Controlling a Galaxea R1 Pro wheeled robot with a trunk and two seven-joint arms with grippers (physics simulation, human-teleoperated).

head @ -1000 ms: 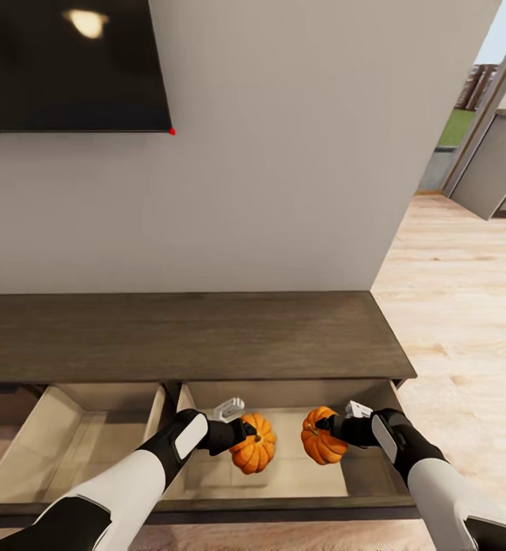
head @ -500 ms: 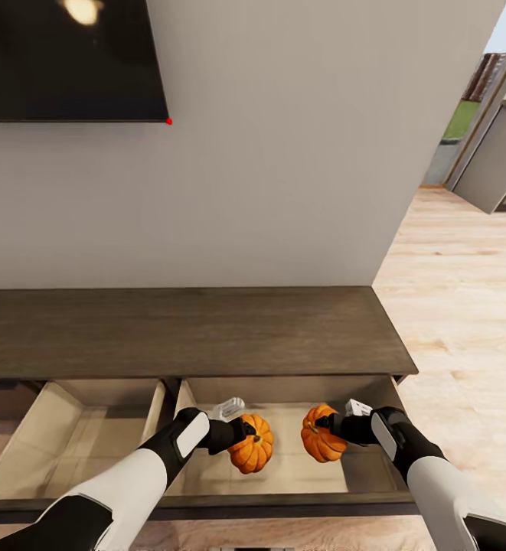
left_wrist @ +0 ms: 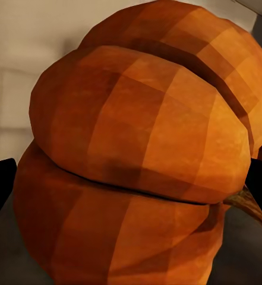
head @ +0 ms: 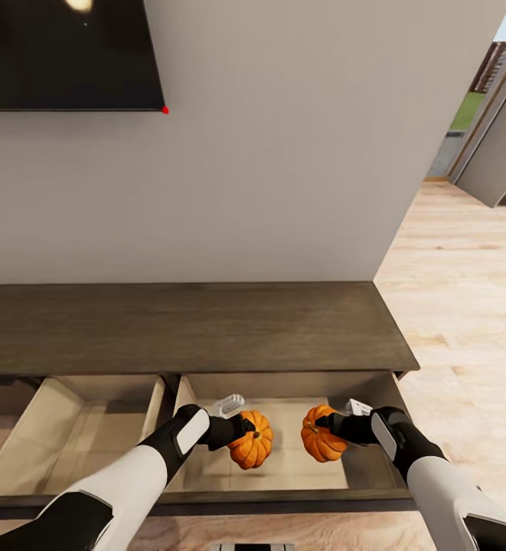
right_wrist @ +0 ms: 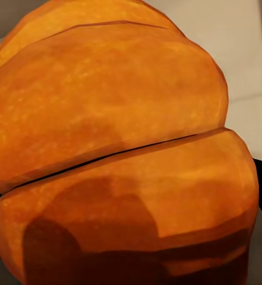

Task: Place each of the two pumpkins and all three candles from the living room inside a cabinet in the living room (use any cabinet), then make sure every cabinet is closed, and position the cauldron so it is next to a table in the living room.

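Observation:
Two orange ribbed pumpkins hang over the open right drawer of the dark-brown cabinet (head: 191, 325). My left gripper (head: 243, 434) is shut on the left pumpkin (head: 254, 441), whose ribs crowd the left wrist view (left_wrist: 142, 154). My right gripper (head: 323, 428) is shut on the right pumpkin (head: 320, 444), seen close up in the right wrist view (right_wrist: 119, 154). Both pumpkins sit above the drawer's pale floor (head: 295, 467), about a hand's width apart. The candles, cauldron and table are out of view.
A second drawer (head: 76, 444) stands open to the left, pale inside. A dark TV screen (head: 61, 53) hangs on the grey wall above the cabinet. Light wood floor (head: 467, 306) runs to the right toward a doorway.
The whole view has shifted slightly, so the camera moved. Both grippers keep their hold on the pumpkins over the right drawer, in about the same place relative to it.

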